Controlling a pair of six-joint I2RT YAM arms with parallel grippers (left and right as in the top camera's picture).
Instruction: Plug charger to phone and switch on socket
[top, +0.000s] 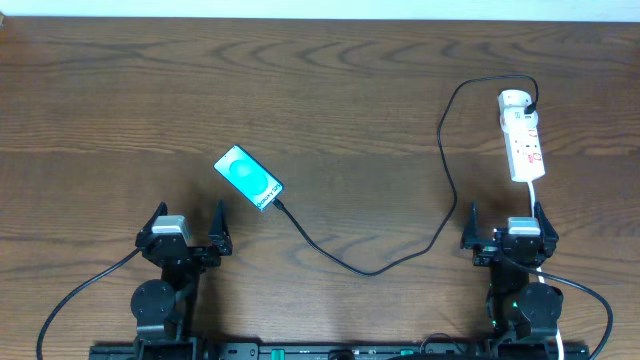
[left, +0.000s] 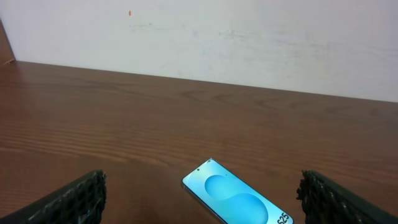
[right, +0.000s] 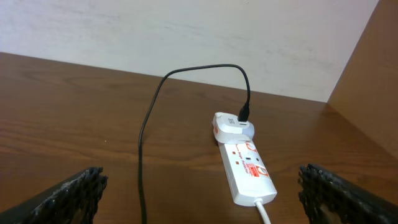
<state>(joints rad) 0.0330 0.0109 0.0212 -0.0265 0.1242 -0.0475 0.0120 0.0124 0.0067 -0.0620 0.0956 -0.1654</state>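
Both claws stand wide open and empty over the dark wooden table (top: 330, 90): the left gripper (top: 190, 215) is near the small black-edged, cyan-screened smartphone (top: 248, 178), which lies slanted, and the right gripper (top: 506, 215) is near the narrow white power strip (top: 524, 140). The thin black charger cable (top: 370, 270) runs from the white adapter (top: 514, 100) at the strip's far end and loops between the arms. Its tip meets the phone's near short edge, but whether it is seated I cannot tell.
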